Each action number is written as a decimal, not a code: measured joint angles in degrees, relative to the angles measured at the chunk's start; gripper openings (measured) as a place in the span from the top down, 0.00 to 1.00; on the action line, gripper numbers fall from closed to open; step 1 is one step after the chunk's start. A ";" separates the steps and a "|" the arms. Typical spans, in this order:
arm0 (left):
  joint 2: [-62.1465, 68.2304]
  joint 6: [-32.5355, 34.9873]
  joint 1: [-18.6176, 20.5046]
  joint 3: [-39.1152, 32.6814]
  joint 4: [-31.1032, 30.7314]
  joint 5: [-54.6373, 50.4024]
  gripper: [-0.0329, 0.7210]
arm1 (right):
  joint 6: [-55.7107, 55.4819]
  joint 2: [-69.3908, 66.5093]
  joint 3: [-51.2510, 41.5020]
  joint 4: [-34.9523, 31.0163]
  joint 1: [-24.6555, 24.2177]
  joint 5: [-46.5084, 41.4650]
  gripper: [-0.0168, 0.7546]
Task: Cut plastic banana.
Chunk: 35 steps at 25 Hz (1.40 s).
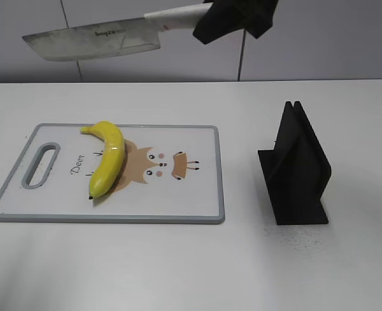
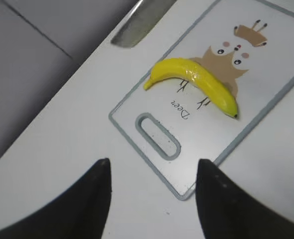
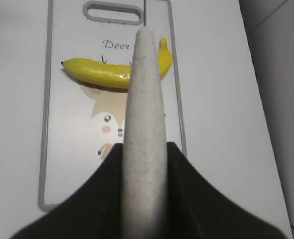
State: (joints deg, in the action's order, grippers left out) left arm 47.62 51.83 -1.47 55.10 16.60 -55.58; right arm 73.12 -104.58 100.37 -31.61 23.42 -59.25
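White table [image 1: 346, 272] and tiled wall frame your exterior view: the plastic banana [image 1: 107, 159] lies whole on the cutting board [image 1: 178, 210], the knife [image 1: 97, 37] held high above it by the right gripper [image 1: 236, 18], the black knife stand [image 1: 298, 168] empty. Your left wrist view shows the left gripper [image 2: 152, 199] spread wide, holding nothing, near the board's handle end. Your right wrist view shows fingers clamped on the knife's handle, aligned over the banana. Judgement: knife fetched; cut not yet made.
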 joint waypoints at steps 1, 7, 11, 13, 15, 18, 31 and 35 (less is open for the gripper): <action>2.41 2.91 0.00 1.59 0.62 -0.89 0.25 | 0.89 -0.90 0.00 -1.18 0.00 0.49 0.74; 16.27 17.58 0.00 13.38 7.16 -2.98 0.25 | 7.63 -5.54 1.93 -3.11 -0.12 0.05 0.74; 25.03 24.75 0.00 20.30 9.64 -4.43 0.25 | 8.94 -8.14 5.97 -3.37 -0.12 -0.47 0.74; 29.45 28.67 0.00 23.00 12.32 -5.22 0.25 | 9.08 -9.42 8.14 -4.06 -0.12 -0.52 0.74; 33.27 32.46 0.00 25.45 15.92 -6.88 0.25 | 9.14 -10.55 9.81 -5.04 -0.12 -0.67 0.74; 38.43 36.88 0.00 28.67 20.20 -7.83 0.25 | 10.47 -11.53 11.08 -7.04 -0.12 -0.77 0.74; 48.89 41.05 0.00 29.74 22.38 -5.79 0.32 | 11.53 -12.42 11.19 -8.55 -0.12 -3.29 0.74; 48.96 41.05 0.00 29.80 22.45 -5.79 0.43 | 11.53 -12.94 11.19 -8.60 -0.12 -3.06 0.74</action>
State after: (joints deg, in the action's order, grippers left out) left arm 96.58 92.88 -1.47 84.90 39.05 -61.37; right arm 84.65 -117.52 111.56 -40.22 23.30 -62.31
